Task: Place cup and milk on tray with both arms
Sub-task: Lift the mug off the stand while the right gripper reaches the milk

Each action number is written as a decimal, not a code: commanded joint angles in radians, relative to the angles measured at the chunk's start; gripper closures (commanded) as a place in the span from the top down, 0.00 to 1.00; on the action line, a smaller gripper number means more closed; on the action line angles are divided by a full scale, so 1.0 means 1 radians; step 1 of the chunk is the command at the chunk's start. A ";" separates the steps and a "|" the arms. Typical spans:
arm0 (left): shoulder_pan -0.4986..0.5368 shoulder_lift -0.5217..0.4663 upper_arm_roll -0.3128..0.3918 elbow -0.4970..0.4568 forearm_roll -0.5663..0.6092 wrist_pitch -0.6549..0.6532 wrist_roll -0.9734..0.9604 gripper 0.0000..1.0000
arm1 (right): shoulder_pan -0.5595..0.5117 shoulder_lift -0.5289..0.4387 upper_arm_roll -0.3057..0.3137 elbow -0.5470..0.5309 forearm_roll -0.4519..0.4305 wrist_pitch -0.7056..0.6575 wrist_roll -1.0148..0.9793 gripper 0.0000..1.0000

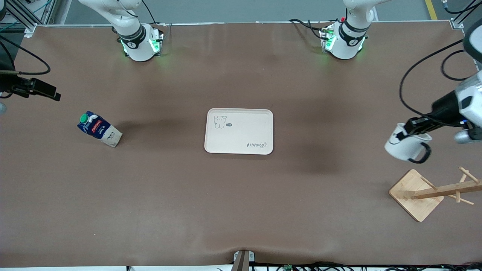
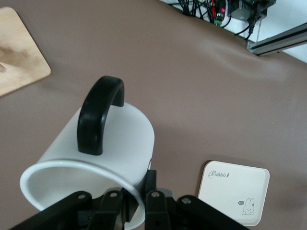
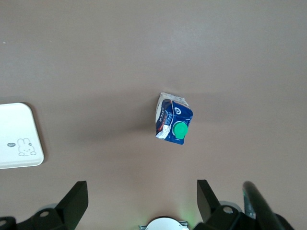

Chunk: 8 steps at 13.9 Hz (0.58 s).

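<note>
Colour-wise it's pretty muted in here: the table (image 1: 241, 210) is covered in flat brown all over. The tray (image 1: 241, 145) is cream with a little line-drawn animal and dark script lettering. The milk (image 1: 99, 129) is the loud one: dark blue carton, green round cap, red band, pale speckled lower part. The cup (image 1: 404, 147) is plain white with a chunky black handle. The wooden rack (image 1: 416, 195) is light bamboo tan. Both arms are white with black joints, and their bases glow green.
</note>
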 commanded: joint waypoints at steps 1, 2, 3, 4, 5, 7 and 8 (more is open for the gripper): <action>-0.021 0.056 -0.060 0.046 0.048 -0.020 -0.135 0.00 | -0.017 0.073 0.008 0.035 -0.040 -0.008 -0.068 1.00; -0.052 0.065 -0.061 0.057 0.076 -0.020 -0.179 0.00 | -0.019 0.105 0.008 0.038 -0.042 -0.008 -0.081 1.00; -0.084 0.087 -0.062 0.072 0.099 -0.023 -0.225 0.00 | -0.020 0.133 0.006 0.061 -0.043 -0.006 -0.098 1.00; -0.121 0.105 -0.062 0.081 0.102 -0.037 -0.265 0.00 | -0.020 0.174 0.006 0.096 -0.062 -0.008 -0.127 1.00; -0.167 0.123 -0.062 0.086 0.108 -0.039 -0.310 0.00 | -0.019 0.201 0.008 0.119 -0.091 -0.009 -0.141 1.00; -0.249 0.172 -0.062 0.116 0.172 -0.040 -0.440 0.00 | -0.020 0.214 0.006 0.112 -0.105 0.023 -0.130 1.00; -0.309 0.206 -0.062 0.135 0.209 -0.040 -0.512 0.00 | -0.030 0.228 0.006 0.098 -0.105 0.028 -0.129 1.00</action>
